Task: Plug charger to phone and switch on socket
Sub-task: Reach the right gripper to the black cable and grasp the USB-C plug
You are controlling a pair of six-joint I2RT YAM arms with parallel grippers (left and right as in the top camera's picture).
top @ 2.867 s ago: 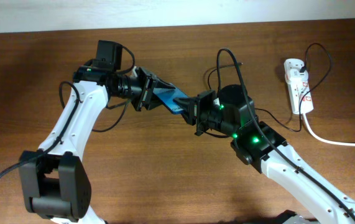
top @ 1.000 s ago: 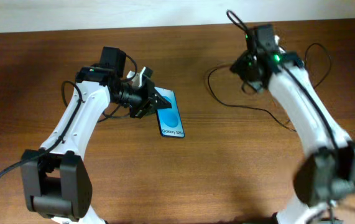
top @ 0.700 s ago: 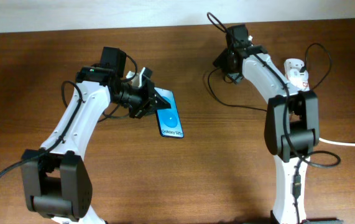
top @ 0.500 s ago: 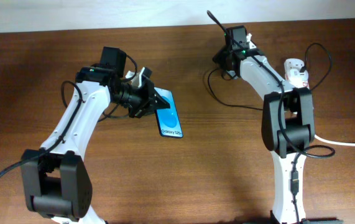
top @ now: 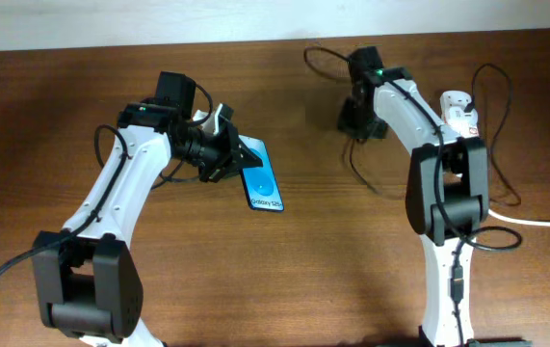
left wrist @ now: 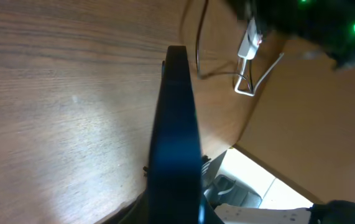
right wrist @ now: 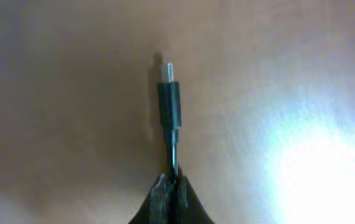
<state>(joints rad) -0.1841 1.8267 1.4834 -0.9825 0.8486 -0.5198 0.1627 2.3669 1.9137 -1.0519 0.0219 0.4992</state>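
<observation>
Writing: the phone (top: 264, 179) screen carries small black text near its lower end, which seems to read "Galaxy S25"; the letters are too small to be sure. The socket (top: 459, 114) bears red markings, not legible.

Phone: slim, with black edges and a bright blue screen with a darker oval in the middle. In the overhead view it lies left of table centre, long axis running from upper left to lower right. The left gripper (top: 229, 154) is clamped on its upper-left end. In the left wrist view the phone appears edge-on as a thin dark blue slab. Cannot tell whether its far end touches the table (top: 255, 280).

Charger (right wrist: 170, 102): thin black cable with a small black connector and a short pale metal tip. The right gripper (right wrist: 171, 190) pinches the cable just behind the connector, which sticks out free over the wood, plugged into nothing. In the overhead view this gripper sits at the back of the table, well apart from the phone and left of the socket. Loose black cable loops over the table below and behind it.

Socket: small elongated white strip at far right, with a thick white cord (top: 535, 222) running off the right edge. Switch state not discernible.
</observation>
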